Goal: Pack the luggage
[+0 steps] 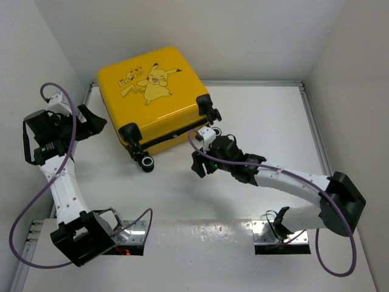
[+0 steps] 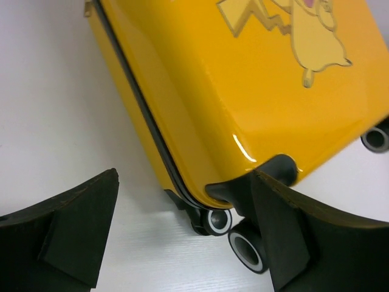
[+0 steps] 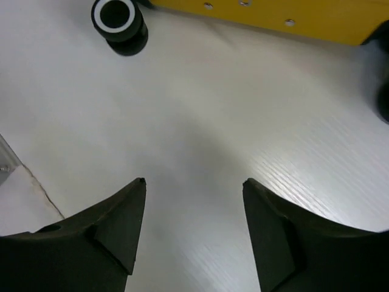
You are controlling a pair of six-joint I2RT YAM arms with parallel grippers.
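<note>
Yellow shell, overhead: the luggage lay flat at the far left of the worktop, cartoon lid facing up and down on its base, wheels toward the arms.
Left arm, overhead: I had the left end effector just beside the case's left side, jaws apart with nothing between them. I judged that it was posted there to brace or push the shell.
Right arm, overhead: the right end effector sat low by the near edge between the two wheel corners, apart from the shell, likely to work that side.
Left wrist, case: the luggage filled the upper frame, corner on, its black zipper seam running down the side. I could not tell whether it was zipped.
Left wrist, wheels: the corner wheels showed just past the right finger, so the arm was lined up on that wheel corner.
Left wrist, jaws: the left end effector stood wide, gripping nothing.
Right wrist, case: only a yellow strip of the luggage crossed the top edge, with one wheel at top left.
Right wrist, jaws: the right end effector was parted over bare worktop, holding nothing.
Stage, my reading: with the lid down, I took the packing to be at its closing step.
</note>
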